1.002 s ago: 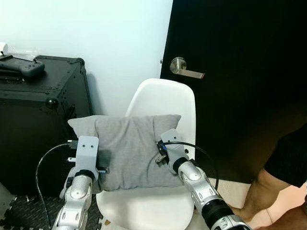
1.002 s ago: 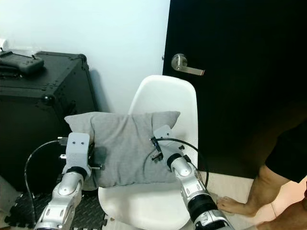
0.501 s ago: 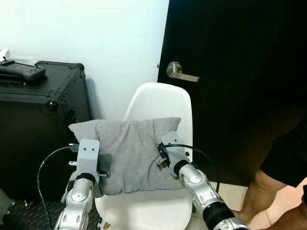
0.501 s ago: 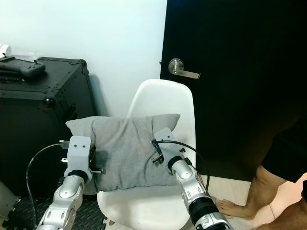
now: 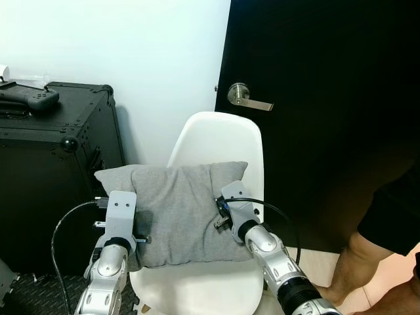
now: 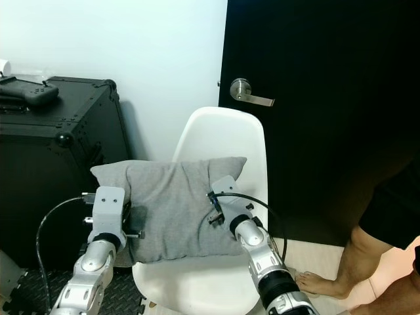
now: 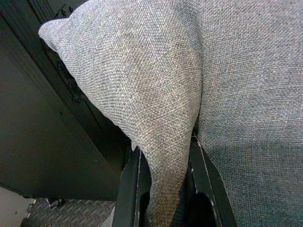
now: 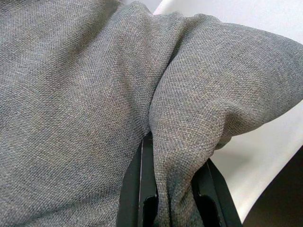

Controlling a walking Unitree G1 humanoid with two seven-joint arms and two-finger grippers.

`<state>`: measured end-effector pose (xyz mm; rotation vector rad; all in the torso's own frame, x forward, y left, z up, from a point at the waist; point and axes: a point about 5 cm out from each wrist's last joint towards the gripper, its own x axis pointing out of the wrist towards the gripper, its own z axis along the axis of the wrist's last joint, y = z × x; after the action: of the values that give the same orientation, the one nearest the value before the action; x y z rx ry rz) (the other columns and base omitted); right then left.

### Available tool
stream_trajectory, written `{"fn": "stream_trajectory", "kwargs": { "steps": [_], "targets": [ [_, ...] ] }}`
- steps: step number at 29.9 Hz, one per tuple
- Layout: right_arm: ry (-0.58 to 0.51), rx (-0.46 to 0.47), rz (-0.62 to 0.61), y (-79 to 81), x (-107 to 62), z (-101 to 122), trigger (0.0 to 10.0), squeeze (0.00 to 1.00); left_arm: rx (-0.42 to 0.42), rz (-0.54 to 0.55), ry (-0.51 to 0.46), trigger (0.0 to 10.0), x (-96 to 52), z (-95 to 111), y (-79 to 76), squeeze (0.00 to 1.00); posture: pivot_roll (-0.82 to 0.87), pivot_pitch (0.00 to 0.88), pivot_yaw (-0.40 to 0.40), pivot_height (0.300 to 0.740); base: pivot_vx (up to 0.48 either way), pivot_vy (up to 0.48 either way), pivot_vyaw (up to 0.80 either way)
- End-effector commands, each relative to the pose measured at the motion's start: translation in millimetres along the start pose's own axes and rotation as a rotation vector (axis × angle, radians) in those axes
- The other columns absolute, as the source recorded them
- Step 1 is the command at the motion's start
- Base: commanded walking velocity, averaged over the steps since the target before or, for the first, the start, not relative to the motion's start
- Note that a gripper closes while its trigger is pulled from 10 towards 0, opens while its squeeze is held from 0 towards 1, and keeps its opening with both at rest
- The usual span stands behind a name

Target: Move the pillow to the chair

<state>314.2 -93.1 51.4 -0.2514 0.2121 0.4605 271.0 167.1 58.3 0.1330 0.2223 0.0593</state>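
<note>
Grey pillow [image 5: 176,210] held over white chair [image 5: 220,141] seat, pinched by left gripper [image 7: 163,177] and right gripper [image 8: 173,177]. Overhanging left toward black case [image 5: 46,170]; could slide off if released uncentred.

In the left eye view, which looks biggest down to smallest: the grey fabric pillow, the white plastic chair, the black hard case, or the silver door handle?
1. Black hard case and white plastic chair: too alike to rank, both partly hidden.
2. Grey fabric pillow.
3. Silver door handle, clearly smallest.
</note>
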Motion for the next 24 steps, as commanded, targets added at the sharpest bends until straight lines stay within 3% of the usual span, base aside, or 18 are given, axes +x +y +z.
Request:
{"fn": "stream_trajectory", "kwargs": {
  "steps": [1, 24],
  "targets": [
    [-0.008, -0.014, 0.081, 15.0, 2.5, 3.2, 10.0, 0.00, -0.022, -0.068, -0.039, 10.0, 1.7, 9.6, -18.0, 0.00, 0.09, 0.000, -0.088, 0.691, 0.000, 0.000, 0.00],
    [-0.001, -0.020, 0.085, 15.0, 3.7, 3.5, 10.0, 0.00, -0.013, -0.069, -0.025, 10.0, 1.8, 7.7, -18.8, 0.00, 0.09, 0.000, -0.089, 0.632, 0.000, 0.000, 0.00]
  ]
}}
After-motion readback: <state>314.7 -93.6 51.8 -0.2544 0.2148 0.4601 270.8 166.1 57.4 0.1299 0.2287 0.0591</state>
